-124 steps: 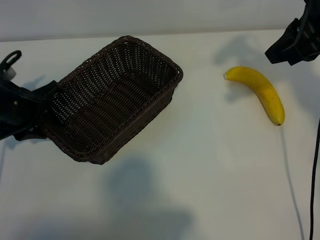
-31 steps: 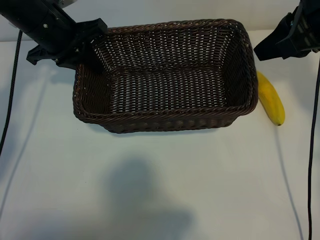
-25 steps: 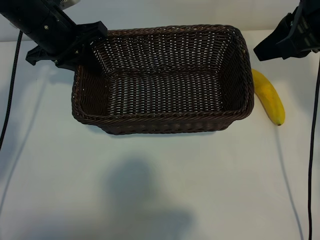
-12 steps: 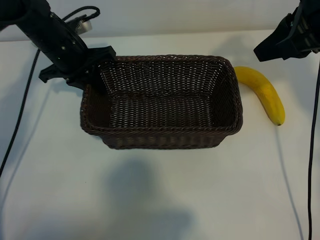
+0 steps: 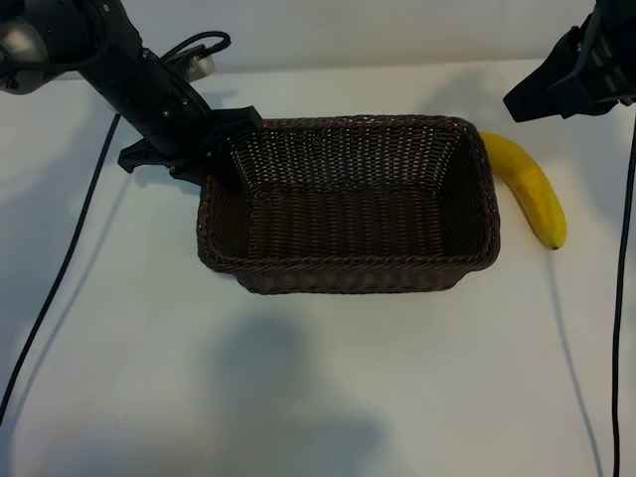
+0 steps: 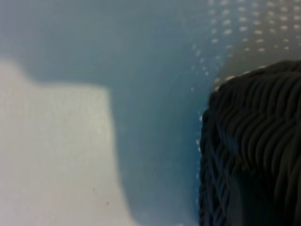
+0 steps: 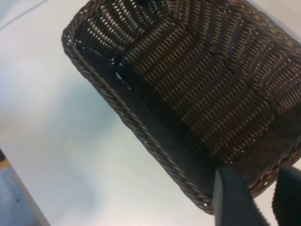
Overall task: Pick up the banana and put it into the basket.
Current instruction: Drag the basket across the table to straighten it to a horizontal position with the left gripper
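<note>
Woven rectangular basket (image 5: 348, 204); smooth curved banana (image 5: 529, 186)

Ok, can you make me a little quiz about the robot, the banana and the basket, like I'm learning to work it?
1. True or false: the banana is inside the basket.
2. Which gripper grips the basket's rim? A) left gripper B) right gripper C) neither
3. Fill in: the banana lies on the table, just beside the basket's ____ end, as seen from the exterior view.

Key
1. False. It lies on the table outside the basket, and the basket holds nothing.
2. A. It is closed on the rim at the far left corner. The right gripper hangs above the banana, fingers apart, holding nothing.
3. Right.
</note>
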